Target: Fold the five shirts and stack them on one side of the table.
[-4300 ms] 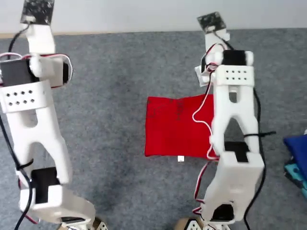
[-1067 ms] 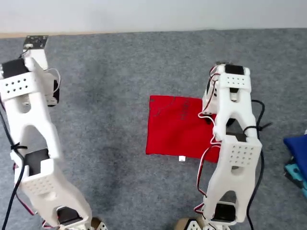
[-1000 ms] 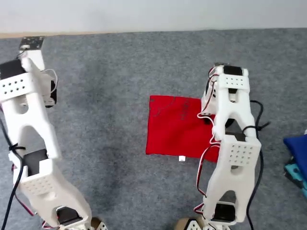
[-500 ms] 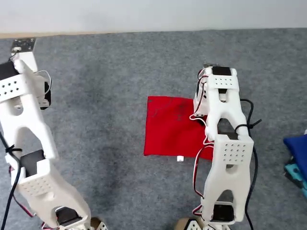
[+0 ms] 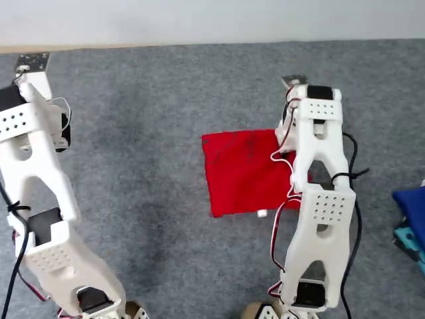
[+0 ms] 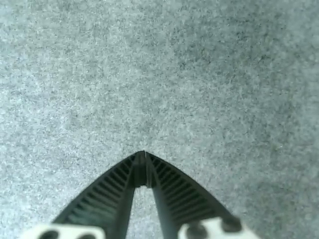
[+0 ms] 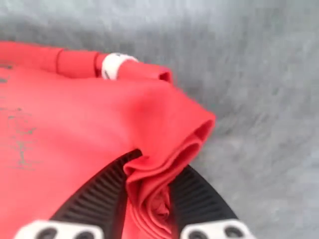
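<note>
Progress is appearing partial: the red shirt (image 5: 242, 171) is lying as a folded rectangle on the grey table (image 5: 166, 100), not yet placed on any stack. Blue and teal cloth (image 5: 412, 212) is sitting on the right arm's outer side. The right gripper (image 7: 157, 167) is clamping a bunched edge of the red shirt. The left gripper (image 6: 144, 158) is hanging with its fingers together over bare table, well apart from the shirt.

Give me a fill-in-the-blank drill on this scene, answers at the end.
The shirt pinched in the right gripper is ____.
The left gripper hangs over the grey table, jaws ____.
In the high view, blue cloth lies at the picture's ____ edge.
Missing: red; shut; right.
</note>
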Available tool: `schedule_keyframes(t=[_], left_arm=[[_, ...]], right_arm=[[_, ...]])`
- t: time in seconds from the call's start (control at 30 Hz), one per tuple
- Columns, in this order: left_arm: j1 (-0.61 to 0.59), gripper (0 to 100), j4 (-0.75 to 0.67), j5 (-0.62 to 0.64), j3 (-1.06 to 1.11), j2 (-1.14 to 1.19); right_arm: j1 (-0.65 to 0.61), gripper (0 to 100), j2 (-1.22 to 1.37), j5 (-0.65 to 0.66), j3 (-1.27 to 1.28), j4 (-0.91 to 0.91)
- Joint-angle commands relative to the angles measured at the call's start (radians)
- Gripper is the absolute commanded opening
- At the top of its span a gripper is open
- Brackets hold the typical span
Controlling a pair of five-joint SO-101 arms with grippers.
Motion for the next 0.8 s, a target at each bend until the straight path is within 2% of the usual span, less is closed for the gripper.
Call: schedule_keyframes(t=[0.0, 0.1, 0.23, 0.4, 0.5, 0.6, 0.77], left_arm=[[-0.003, 0, 0.028, -0.003, -0.001, -0.06], [-0.003, 0, 0.028, -0.003, 0.001, -0.06], [-0.003, 0, 0.028, -0.003, 0.012, -0.063], [-0.003, 0, 0.028, -0.003, 0.068, -0.063], [-0.005, 0, 0.028, -0.003, 0.073, -0.063], [-0.005, 0, 0.028, -0.003, 0.073, -0.063], [-0.003, 0, 0.028, -0.003, 0.073, -0.063]], right_arm=[[-0.027, 1.0, 0.012, 0.178, -0.153, -0.054], [-0.068, 1.0, 0.061, 0.302, -0.206, -0.099], [-0.107, 1.0, 0.125, 0.387, -0.269, -0.14], [-0.133, 2.4, 0.179, 0.397, -0.397, -0.148], [-0.131, 11.2, 0.191, 0.393, -0.476, -0.099], [-0.122, 18.6, 0.193, 0.301, -0.539, -0.062], [-0.119, 22.9, 0.193, 0.095, -0.632, -0.056]])
